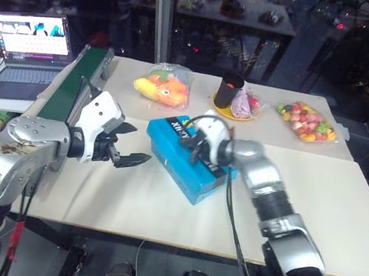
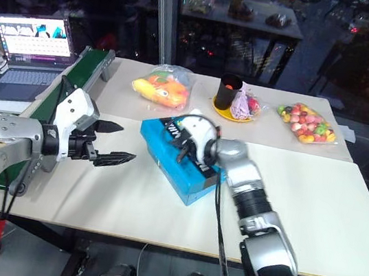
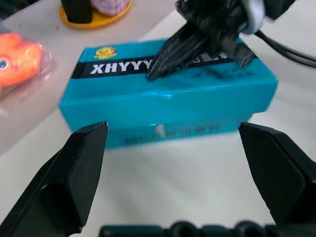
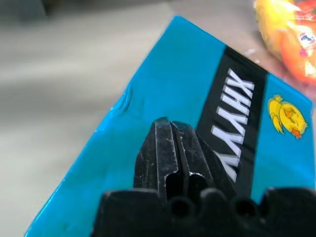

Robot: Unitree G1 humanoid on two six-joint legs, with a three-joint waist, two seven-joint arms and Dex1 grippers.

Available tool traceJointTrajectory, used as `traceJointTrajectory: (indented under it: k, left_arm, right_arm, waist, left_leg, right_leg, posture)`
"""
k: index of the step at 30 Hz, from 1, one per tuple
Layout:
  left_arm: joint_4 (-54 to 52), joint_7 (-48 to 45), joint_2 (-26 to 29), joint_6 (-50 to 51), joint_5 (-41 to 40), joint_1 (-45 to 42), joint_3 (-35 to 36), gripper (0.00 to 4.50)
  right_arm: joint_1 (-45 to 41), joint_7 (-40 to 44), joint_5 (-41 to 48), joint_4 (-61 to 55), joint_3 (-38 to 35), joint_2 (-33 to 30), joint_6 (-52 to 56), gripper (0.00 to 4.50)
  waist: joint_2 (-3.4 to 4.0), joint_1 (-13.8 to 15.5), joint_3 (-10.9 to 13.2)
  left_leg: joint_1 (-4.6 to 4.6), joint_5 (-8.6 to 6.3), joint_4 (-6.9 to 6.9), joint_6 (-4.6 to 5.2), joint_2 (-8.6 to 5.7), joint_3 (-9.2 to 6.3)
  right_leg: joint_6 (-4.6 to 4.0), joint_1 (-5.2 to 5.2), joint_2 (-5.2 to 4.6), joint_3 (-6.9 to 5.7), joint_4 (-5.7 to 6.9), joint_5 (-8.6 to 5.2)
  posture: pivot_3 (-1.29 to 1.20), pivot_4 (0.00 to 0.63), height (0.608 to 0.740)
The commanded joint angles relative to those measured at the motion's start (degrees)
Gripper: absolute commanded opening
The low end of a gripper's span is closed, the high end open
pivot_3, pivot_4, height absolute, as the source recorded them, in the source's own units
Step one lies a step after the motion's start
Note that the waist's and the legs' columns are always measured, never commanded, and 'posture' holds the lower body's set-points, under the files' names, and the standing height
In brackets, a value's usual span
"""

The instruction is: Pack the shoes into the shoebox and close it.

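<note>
Your clenched right end effector (image 1: 196, 142) presses the bright blue rectangular cardboard shoebox (image 1: 188, 161) lid mid-desk; push off-centre and it skids toward your released, empty left end effector (image 1: 130, 145).

My table (image 1: 127, 199), pale and flat, is carrying the closed blue shoebox (image 1: 185, 159) near its middle. Behind it are lying a bag with an orange and yellow toy animal (image 1: 164, 85), a yellow plate (image 1: 234, 111) bearing a black cup (image 1: 230, 89), and a bag of small colourful toy fruit (image 1: 306, 121).
</note>
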Motion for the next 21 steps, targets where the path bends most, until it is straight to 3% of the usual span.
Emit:
traceJointTrajectory:
  k: [1,3,6,12,15,17,21]
  left_arm:
    - [1.55,0.41,-0.65,-4.81,2.11,-0.67,-0.48,4.50]
    - [2.60,-0.39,-0.89,-6.36,2.69,-0.64,-1.59,4.50]
    - [4.03,-0.88,-1.58,-7.77,3.36,-1.24,-2.93,4.50]
    - [3.87,-1.93,-2.12,-10.36,2.73,-0.11,-2.23,4.50]
    - [1.66,-1.12,-3.29,-12.03,1.37,3.22,0.61,4.50]
    - [0.25,-0.46,-3.86,-12.58,0.79,5.58,2.18,4.50]
    - [-0.46,4.20,-8.49,-16.86,3.69,14.68,3.68,4.50]
  right_arm:
    - [0.97,1.65,7.04,-14.12,-6.73,-5.81,8.75,0.02]
    - [2.68,1.41,7.54,-17.51,-7.83,-9.16,10.53,0.02]
    - [4.75,0.39,8.99,-20.20,-9.69,-11.69,12.33,0.75]
    - [15.44,-0.26,10.79,-28.01,-14.16,-18.29,14.77,2.63]
    - [21.65,-2.61,11.43,-30.67,-18.69,-20.69,14.83,3.92]
    - [25.07,-4.70,10.66,-31.79,-20.99,-21.36,13.40,4.49]
    - [35.63,-10.42,11.60,-32.67,-28.35,-16.76,12.08,4.49]
  waist:
    - [-0.01,0.02,-0.01]
    - [0.00,0.03,0.00]
    - [-0.03,-0.14,0.01]
    - [-0.05,0.10,0.06]
    - [-0.06,0.26,0.06]
    - [-0.06,0.25,0.06]
    - [-0.08,0.07,0.02]
  left_leg:
    - [-0.33,0.00,-0.01,0.00,0.01,0.01]
    - [-0.63,-0.01,-0.16,0.00,-0.01,0.01]
    - [-0.63,-0.08,-0.36,0.03,-0.02,0.06]
    - [-0.60,-0.08,-0.31,0.04,-0.03,0.09]
    - [-0.59,-0.07,-0.12,0.03,-0.05,0.12]
    - [-0.61,-0.07,-0.08,0.03,-0.05,0.16]
    - [-0.47,-0.07,-0.10,0.04,-0.03,0.15]
  right_leg:
    - [-0.04,-0.38,0.01,0.00,0.02,0.02]
    - [-0.03,-0.68,-0.01,-0.03,-0.02,0.02]
    - [-0.01,-0.68,-0.05,-0.03,-0.23,-0.02]
    - [0.01,-0.64,-0.04,-0.03,-0.20,-0.05]
    - [0.11,-0.55,-0.08,-0.01,-0.23,-0.11]
    - [0.15,-0.56,-0.09,0.02,-0.27,-0.12]
    - [0.16,-0.44,-0.06,0.05,-0.20,-0.13]
  posture:
    - [0.00,0.150,0.733]
    - [0.00,0.150,0.733]
    - [0.00,0.150,0.733]
    - [0.00,0.150,0.733]
    - [0.00,0.150,0.733]
    - [0.00,0.150,0.733]
    - [0.00,0.150,0.733]
